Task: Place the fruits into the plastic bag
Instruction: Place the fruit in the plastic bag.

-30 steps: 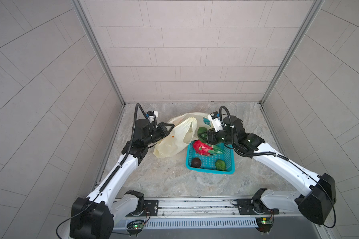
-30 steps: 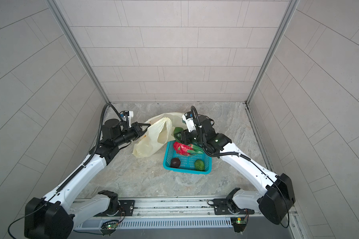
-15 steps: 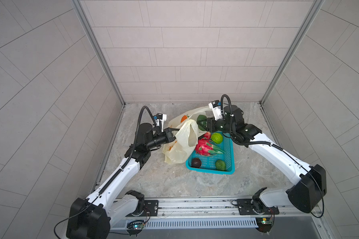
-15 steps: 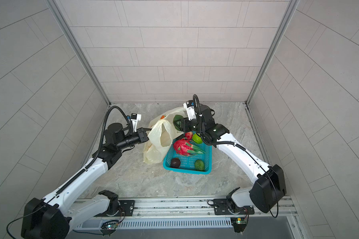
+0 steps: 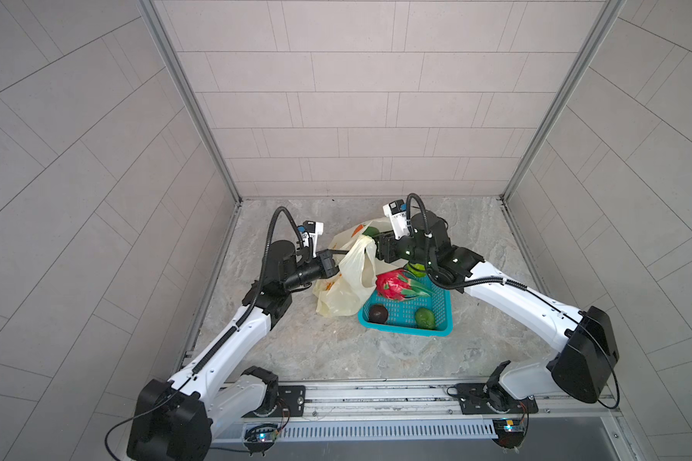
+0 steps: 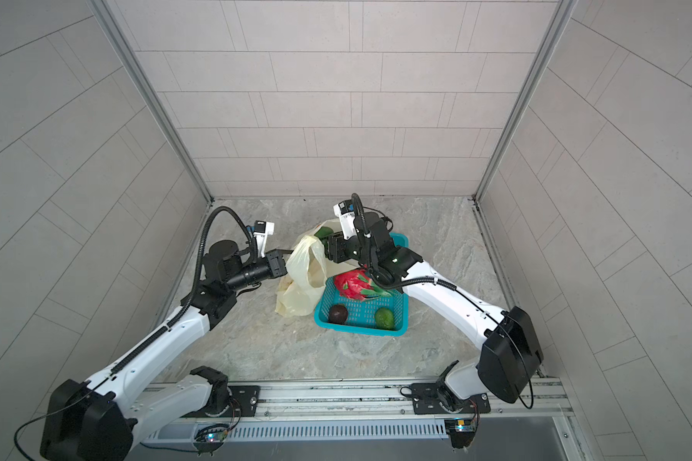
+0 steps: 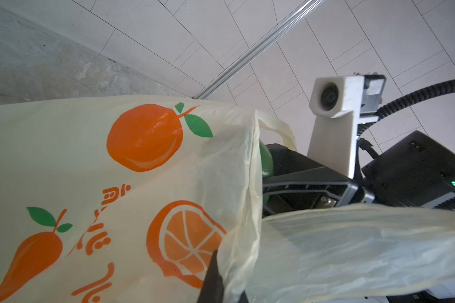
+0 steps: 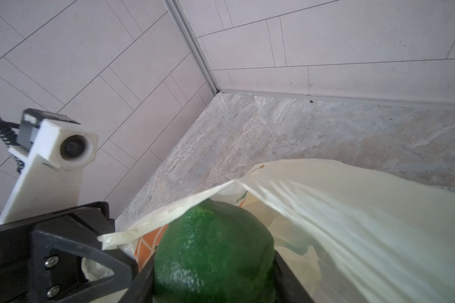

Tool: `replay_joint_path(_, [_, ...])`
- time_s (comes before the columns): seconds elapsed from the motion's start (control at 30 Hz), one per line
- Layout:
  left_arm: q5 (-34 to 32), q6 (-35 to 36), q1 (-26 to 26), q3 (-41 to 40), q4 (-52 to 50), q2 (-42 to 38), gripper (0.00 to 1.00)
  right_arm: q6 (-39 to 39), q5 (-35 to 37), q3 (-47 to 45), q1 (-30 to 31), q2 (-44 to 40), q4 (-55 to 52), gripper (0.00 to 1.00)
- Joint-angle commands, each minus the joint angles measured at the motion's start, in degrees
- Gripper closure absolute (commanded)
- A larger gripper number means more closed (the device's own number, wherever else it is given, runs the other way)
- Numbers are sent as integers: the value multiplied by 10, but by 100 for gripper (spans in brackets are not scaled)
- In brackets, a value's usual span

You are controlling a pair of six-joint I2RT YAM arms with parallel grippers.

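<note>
L pincer [image 5: 339, 254] clamps plastic bag [image 5: 344, 297] rim, R pincer [image 8: 213, 283] clamps green fruit [image 8: 210, 241] at its mouth. To go: dragon fruit [image 5: 394, 284], dark fruit [image 5: 378, 314], 2 greens [image 5: 425, 318] in basket [image 5: 400, 326], bag's 3 o'clock.

That plastic bag [image 7: 50, 136] is thin, translucent film, crinkled, with a soft sheen across the orange print. The green fruit [image 8: 213, 251] has pebbled, glossy skin. The basket [image 5: 404, 326] is perforated teal plastic, the dragon fruit [image 5: 392, 283] waxy, the desk [image 5: 336, 351] matt veined stone.

Green fruit [image 7: 265, 160] mostly behind bag [image 7: 142, 183]; 2nd green fruit [image 5: 416, 270] partly under R arm [image 5: 496, 287]
</note>
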Motion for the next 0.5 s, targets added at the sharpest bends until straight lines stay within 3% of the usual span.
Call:
replay_joint_path(0.0, [12,13,-3,-7,35,-11,100,27,58,-4,-2,23,43,68])
replay_joint_path(0.27, [23,3,-5,-18,66,-10,100,28,43,4,-1,74,68,66])
replay_joint_path(0.47, [27,13,-4,-18,63,-19,100,-1,63,14,-17,61,43,65])
